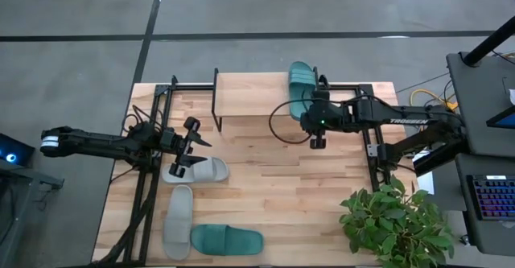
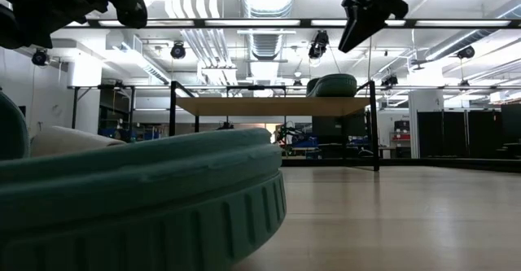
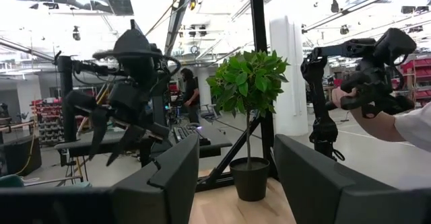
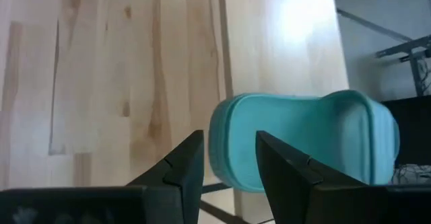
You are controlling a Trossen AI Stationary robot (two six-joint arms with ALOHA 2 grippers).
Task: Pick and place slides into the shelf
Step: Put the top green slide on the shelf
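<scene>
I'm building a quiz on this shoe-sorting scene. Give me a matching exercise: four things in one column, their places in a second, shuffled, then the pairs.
1. teal-green ribbed slide sandal
2. second teal-green slide sandal
3. left claw
4. leafy green potted plant

A. table's front edge
B. above a light grey slide sandal
C. table's right front corner
D. on the light wood shelf

Pairs: 1-D, 2-A, 3-B, 4-C

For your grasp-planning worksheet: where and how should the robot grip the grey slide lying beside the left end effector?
Probably the wide strap of the grey slide, from straight above: it lies flat, sole down, so the arched strap is the raised part. The left end effector is nearby, open.
</scene>
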